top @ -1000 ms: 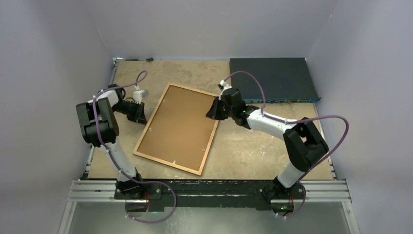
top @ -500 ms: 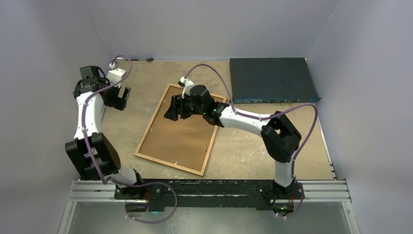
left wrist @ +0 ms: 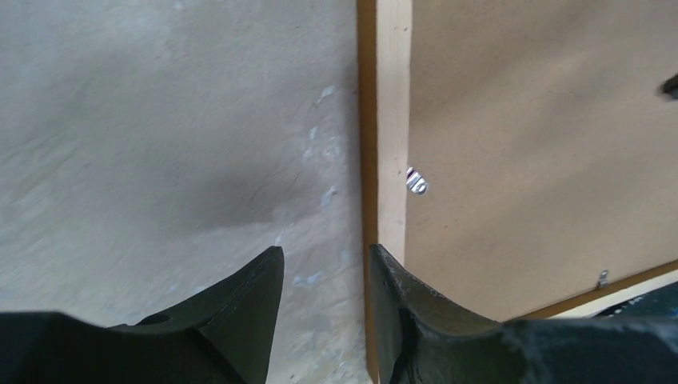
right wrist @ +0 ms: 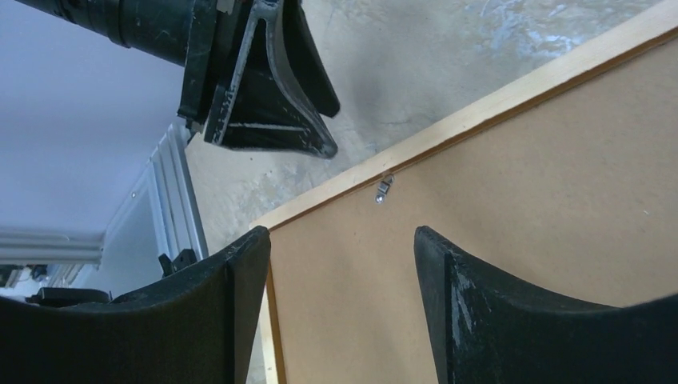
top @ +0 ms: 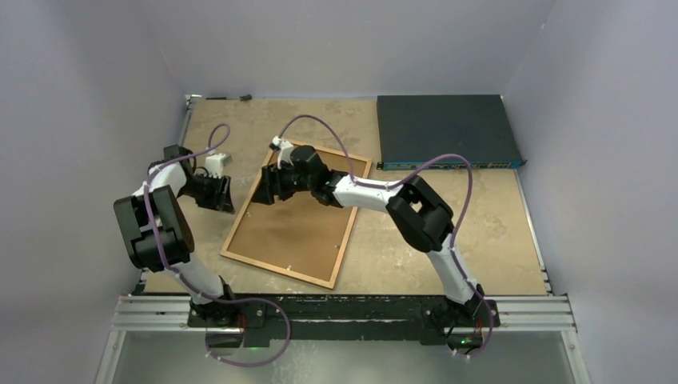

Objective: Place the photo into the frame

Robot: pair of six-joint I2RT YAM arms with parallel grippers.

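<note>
The frame (top: 276, 270) lies face down in the middle of the table, its back filled by a plain brown backing board (top: 297, 234). The photo is out of view. My left gripper (top: 230, 198) sits low at the frame's left rim (left wrist: 392, 120), open (left wrist: 326, 260), one finger over the rim, nothing between the fingers. My right gripper (top: 265, 190) reaches across the board's far left part, open (right wrist: 342, 240) and empty above the board (right wrist: 520, 200). The right wrist view also takes in the left gripper's fingers (right wrist: 272, 120) just beyond the rim (right wrist: 496, 100).
A dark blue flat box (top: 448, 132) lies at the back right. Small metal clips (left wrist: 416, 182) (right wrist: 384, 190) sit along the board's edge. Grey walls close in on three sides, and the mounting rail (top: 344, 312) runs along the near edge.
The left arm has swung back from the far left down to the frame's left rim. The right gripper has slid further left across the board toward that same rim.
</note>
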